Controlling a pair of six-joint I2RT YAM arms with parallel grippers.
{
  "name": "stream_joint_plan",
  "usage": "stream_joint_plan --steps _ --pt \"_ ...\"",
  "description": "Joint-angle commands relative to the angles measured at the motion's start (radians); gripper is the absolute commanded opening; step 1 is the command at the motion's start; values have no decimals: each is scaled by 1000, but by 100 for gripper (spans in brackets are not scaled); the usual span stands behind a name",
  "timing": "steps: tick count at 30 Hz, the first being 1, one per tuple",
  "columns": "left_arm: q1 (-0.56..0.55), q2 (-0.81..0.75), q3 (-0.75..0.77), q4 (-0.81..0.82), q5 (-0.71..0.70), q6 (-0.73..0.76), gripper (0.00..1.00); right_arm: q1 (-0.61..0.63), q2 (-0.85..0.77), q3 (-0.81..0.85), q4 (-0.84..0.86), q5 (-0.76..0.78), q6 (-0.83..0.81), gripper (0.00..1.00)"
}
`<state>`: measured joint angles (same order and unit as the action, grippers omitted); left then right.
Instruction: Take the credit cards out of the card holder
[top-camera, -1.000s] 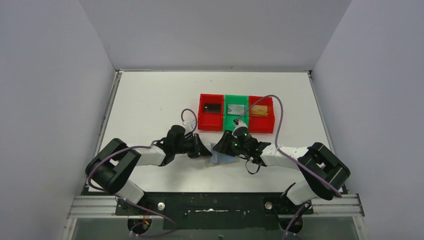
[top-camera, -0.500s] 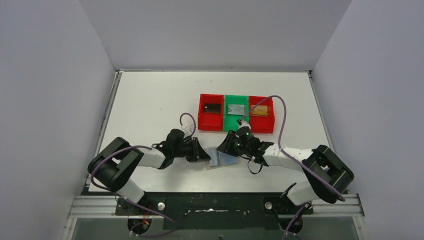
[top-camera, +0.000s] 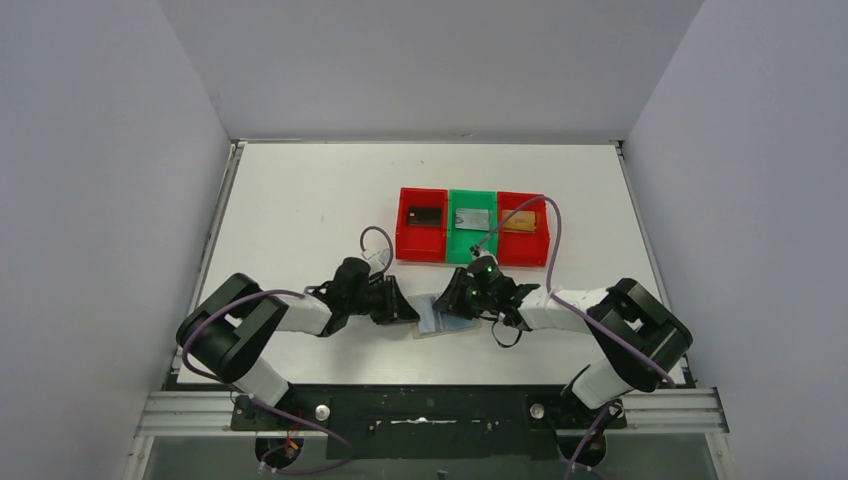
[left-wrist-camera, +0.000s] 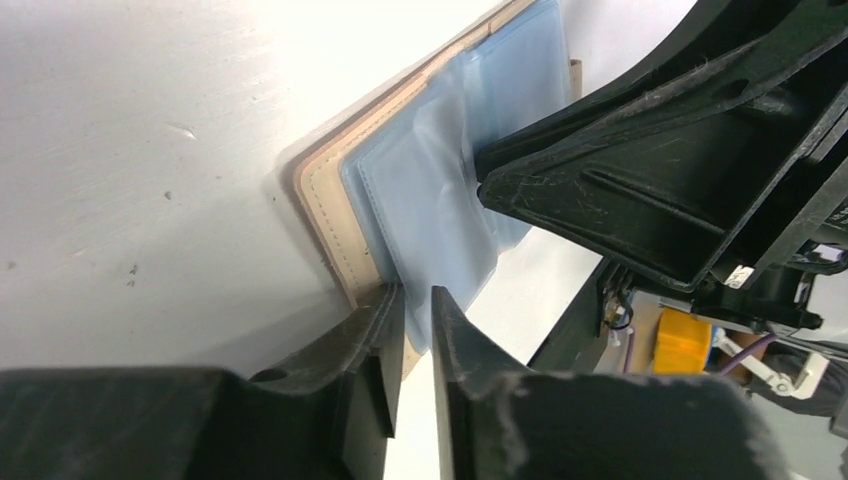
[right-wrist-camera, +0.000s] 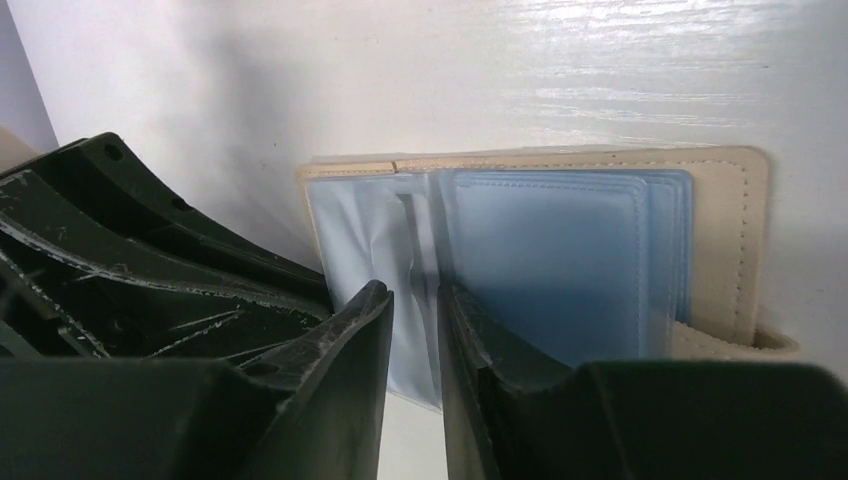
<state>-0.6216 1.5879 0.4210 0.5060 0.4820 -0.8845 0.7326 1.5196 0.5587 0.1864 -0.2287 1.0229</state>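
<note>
Card holder (top-camera: 445, 316) lies open and flat on the tabletop (top-camera: 300, 200) between my two hands, pale blue sleeves facing up. My left hand (left-wrist-camera: 412, 300) has its fingers a small way apart, with the tips at the tan edge of the holder. My right hand (right-wrist-camera: 413, 295) stands at the other side. One clear sleeve shows in its narrow gap, and I cannot tell if it is pinched. Behind, three credit cards (top-camera: 472, 217) lie in the trays (top-camera: 465, 195), one in each: red, green, red.
</note>
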Motion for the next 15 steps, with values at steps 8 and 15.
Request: stream_joint_plan --steps 8,15 --pt "-14 21 69 -68 -59 62 1 -6 -2 -26 175 -111 46 13" --pt "-18 39 49 -60 -66 56 0 -9 17 -10 227 -165 38 13"
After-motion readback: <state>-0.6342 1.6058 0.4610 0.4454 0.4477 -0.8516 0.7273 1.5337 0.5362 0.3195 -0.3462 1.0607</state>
